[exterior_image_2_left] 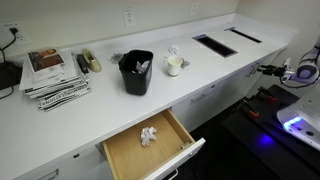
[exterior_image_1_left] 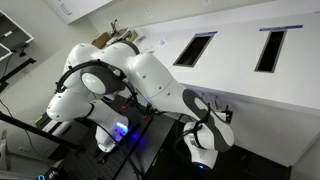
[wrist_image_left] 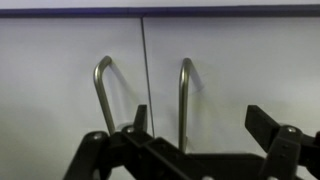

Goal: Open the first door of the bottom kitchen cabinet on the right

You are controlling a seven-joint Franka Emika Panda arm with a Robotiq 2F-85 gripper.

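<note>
Where the white worktop [exterior_image_2_left: 195, 78] runs to the end farthest from the magazines, the bottom kitchen cabinet [exterior_image_1_left: 275, 115] stands under its front edge with flat white fronts. Two dark cut-outs [exterior_image_1_left: 195, 48] lie in the bench near that end. In the wrist view the first door [wrist_image_left: 240, 60] fills the right side. It is shut and flush with the neighbouring door [wrist_image_left: 60, 70], with a thin seam between them. Farther along, below the front edge, a wooden drawer [exterior_image_2_left: 125, 155] stands pulled out with a crumpled paper [exterior_image_2_left: 149, 135] inside. On the bench are a stack of magazines [exterior_image_2_left: 55, 75] toward the back edge, a black bin [exterior_image_2_left: 135, 72] and a white cup [exterior_image_2_left: 175, 65] near it. A slim bar handle [wrist_image_left: 184, 95] stands upright on the first door, just beside the seam. My gripper [wrist_image_left: 198, 115] hangs before that door, fingers [wrist_image_left: 262, 122] spread apart and empty. The handle shows between them, and I cannot tell whether I touch it.
</note>
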